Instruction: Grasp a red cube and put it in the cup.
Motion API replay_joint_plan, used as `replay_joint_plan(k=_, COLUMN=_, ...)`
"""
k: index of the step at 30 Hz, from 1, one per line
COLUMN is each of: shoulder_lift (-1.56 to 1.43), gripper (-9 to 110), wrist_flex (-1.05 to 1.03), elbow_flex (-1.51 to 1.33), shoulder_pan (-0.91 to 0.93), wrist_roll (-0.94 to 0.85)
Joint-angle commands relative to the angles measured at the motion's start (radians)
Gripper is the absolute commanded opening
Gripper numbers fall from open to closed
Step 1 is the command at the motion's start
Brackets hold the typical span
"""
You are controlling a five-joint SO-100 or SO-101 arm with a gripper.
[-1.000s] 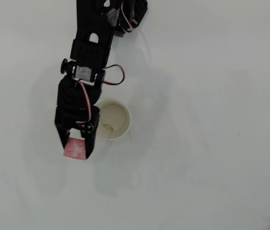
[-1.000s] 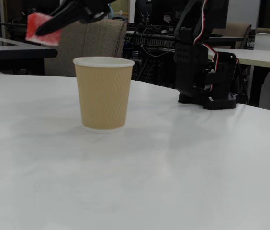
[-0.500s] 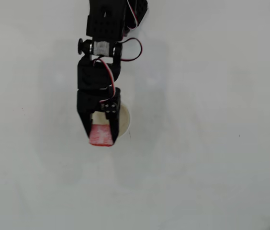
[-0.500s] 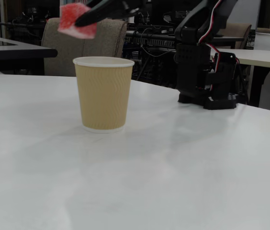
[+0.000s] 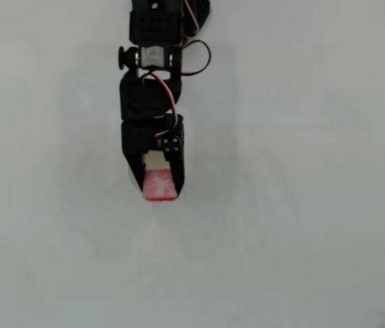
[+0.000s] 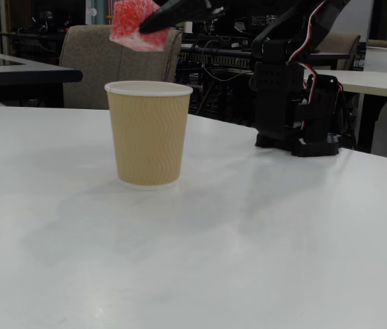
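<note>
Bare white tabletop (image 6: 248,260) fills the foreground of the fixed view, smooth and faintly glossy. Above it, the red cube (image 6: 136,25) sits pinched between the jaws, tilted, its faces frosted with whitish speckles. From the overhead view the cube (image 5: 160,186) shows at the very tip of the gripper (image 5: 158,179), the black fingers closed against its sides.

Directly beneath the jaws stands the cup (image 6: 148,133), upright on the table. Its wall is tan ribbed paper, its rolled rim white; in the overhead view a pale sliver of it (image 5: 132,179) peeks out at the left of the gripper and more shows between the fingers, the rest hidden under the arm.

The carry looks finished and the release step is in hand: the cube hangs clear above the cup's mouth, not touching the rim. The next move likely calls for parting the jaws, perhaps after a small correction, since the cube seems toward the rim's left side in the fixed view.

Behind the cup, the arm's black base (image 6: 296,103) rests on the table.
</note>
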State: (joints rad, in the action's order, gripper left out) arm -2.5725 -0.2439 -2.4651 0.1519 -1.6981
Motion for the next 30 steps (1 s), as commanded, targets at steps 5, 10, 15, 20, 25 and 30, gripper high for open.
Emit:
replay_joint_plan(k=5, shoulder_lift=-0.058, gripper=5, wrist_flex=-0.031, elbow_flex=0.005, shoulder_pan=0.064, wrist_roll=0.018)
replay_joint_plan(k=10, shoulder_lift=-0.08, gripper=5, wrist_flex=-0.067, elbow_flex=0.0, shoulder_pan=0.084, wrist_roll=0.02)
replay_joint_plan(k=15, shoulder_lift=-0.138, gripper=5, wrist_flex=-0.081, elbow_flex=-0.035, shoulder_pan=0.075, wrist_roll=0.02)
replay_joint_plan(k=20, shoulder_lift=-0.183, gripper=5, wrist_flex=-0.081, elbow_flex=-0.067, shoulder_pan=0.044, wrist_roll=0.023)
replay_joint_plan(k=25, shoulder_lift=-0.189, gripper=5, wrist_flex=-0.067, elbow_flex=-0.072, shoulder_pan=-0.006, wrist_roll=0.041)
replay_joint_plan(k=30, shoulder_lift=-0.189, gripper=5, wrist_flex=-0.058, elbow_flex=-0.08, shoulder_pan=-0.028, wrist_roll=0.043)
